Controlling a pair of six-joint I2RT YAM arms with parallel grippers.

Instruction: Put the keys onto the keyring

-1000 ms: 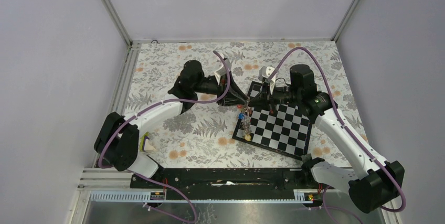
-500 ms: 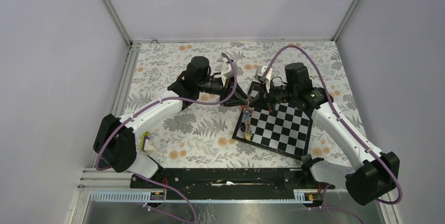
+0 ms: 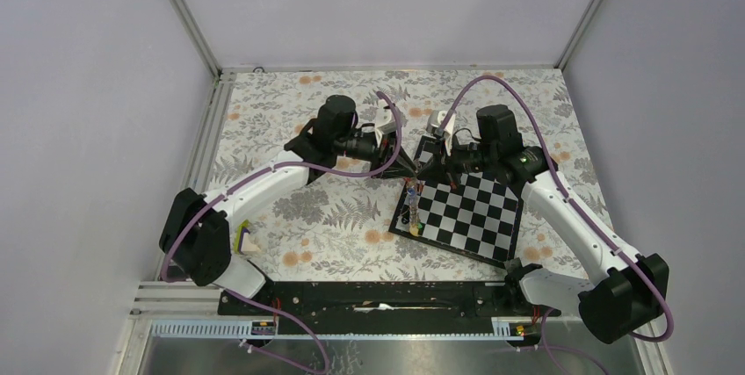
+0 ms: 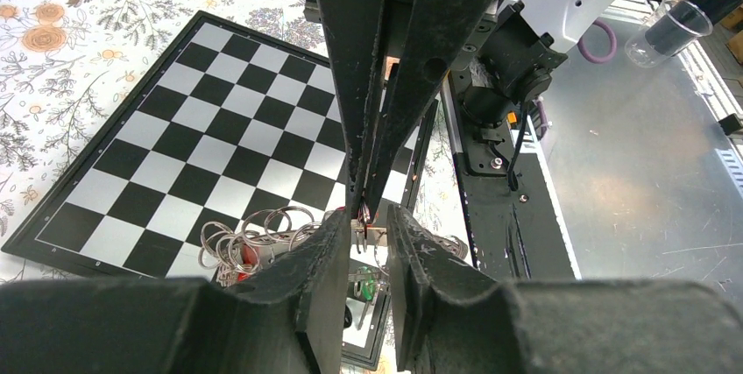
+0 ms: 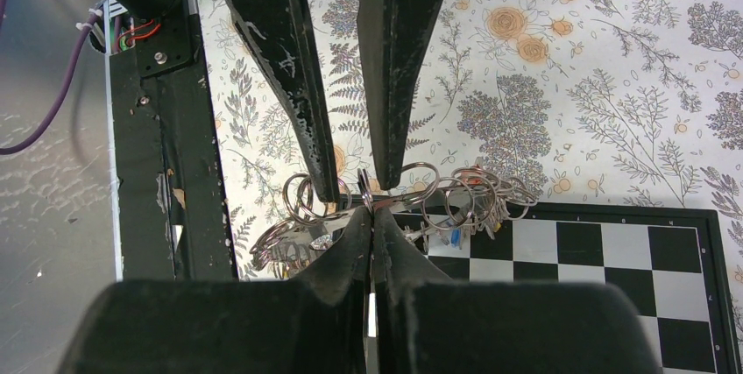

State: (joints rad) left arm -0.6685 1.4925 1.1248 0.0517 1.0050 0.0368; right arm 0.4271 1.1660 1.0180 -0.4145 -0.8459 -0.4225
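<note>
— which step is this?
— threading, i think. the right claw (image 5: 372,216) pinches the keys (image 5: 456,236) by one thin ring, above the chessboard (image 4: 175,129) edge. the left claw (image 4: 368,232) stands narrow around it (not surely gripping).
— and next?
— fine alignment. i cannot find the keyring in that tangle.

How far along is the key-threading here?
Done: keys and small split rings are gathered in one bunch at the chessboard edge; whether all are threaded is unclear. In hand: the right gripper is shut on what looks like the keyring, the left gripper open around it. Left: probably threading any remaining key, then releasing.
</note>
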